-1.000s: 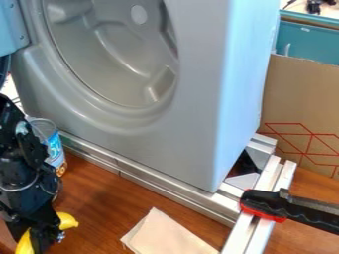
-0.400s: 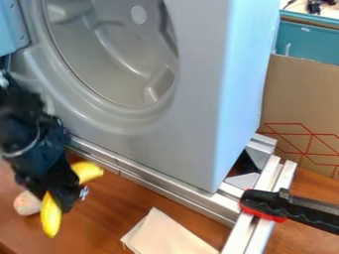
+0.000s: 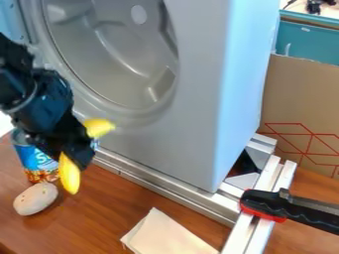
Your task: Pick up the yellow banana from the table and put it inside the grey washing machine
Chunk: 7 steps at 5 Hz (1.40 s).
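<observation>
At the left, in front of the grey machine's lower front, my gripper point(image 3: 81, 155) is shut on a yellow banana point(image 3: 69, 174). The banana hangs above the table, one end pointing down and the other showing to the right of the gripper. Behind and left of it a blue can point(image 3: 36, 159) stands on the table, partly covered by the arm. A pale, roundish potato-like object point(image 3: 35, 199) lies in front of the can, just left of the banana's lower end.
The grey machine point(image 3: 192, 124) with its round opening rests on metal rails point(image 3: 155, 184). A beige cloth point(image 3: 168, 235) lies at the front centre. A black and red clamp point(image 3: 265, 205) grips the right rail, and cardboard point(image 3: 301, 104) stands behind.
The gripper has moved up and slightly right with the banana, raising it off the lower left. The can and the pale object in front of it have come into fuller view.
</observation>
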{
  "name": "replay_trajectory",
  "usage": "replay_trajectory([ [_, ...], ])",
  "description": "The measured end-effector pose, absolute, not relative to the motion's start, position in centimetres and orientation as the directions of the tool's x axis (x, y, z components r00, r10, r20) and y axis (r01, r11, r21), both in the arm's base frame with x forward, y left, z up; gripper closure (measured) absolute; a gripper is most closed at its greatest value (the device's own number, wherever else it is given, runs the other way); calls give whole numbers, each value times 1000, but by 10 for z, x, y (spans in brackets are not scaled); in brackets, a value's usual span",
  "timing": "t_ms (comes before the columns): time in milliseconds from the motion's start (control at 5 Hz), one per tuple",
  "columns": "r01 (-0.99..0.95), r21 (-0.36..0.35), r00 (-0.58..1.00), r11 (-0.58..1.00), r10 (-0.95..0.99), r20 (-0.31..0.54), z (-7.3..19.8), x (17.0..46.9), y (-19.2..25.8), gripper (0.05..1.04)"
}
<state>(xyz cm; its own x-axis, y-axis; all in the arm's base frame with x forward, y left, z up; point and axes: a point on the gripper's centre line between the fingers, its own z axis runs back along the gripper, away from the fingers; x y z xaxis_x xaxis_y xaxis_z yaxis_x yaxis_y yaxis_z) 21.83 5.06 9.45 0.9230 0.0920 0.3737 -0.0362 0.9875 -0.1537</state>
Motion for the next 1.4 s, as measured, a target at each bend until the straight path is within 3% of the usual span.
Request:
replay_trajectory([
  [200, -110, -86, 955, 990, 130, 267, 94, 218, 67, 551],
  [400, -87, -15, 992, 996, 88, 89, 70, 226, 67, 551],
  [600, -27, -50, 983, 998, 35, 180, 90, 240, 61, 551],
  [800, 8, -127, 940, 992, 35, 338, 125, 257, 66, 551],
  [1000, 4, -154, 899, 988, 63, 433, 138, 267, 71, 551],
  [1200, -103, -101, 841, 990, 141, 522, 141, 293, 88, 551],
  [1400, -181, -107, 832, 978, 211, 513, 129, 326, 89, 551],
])
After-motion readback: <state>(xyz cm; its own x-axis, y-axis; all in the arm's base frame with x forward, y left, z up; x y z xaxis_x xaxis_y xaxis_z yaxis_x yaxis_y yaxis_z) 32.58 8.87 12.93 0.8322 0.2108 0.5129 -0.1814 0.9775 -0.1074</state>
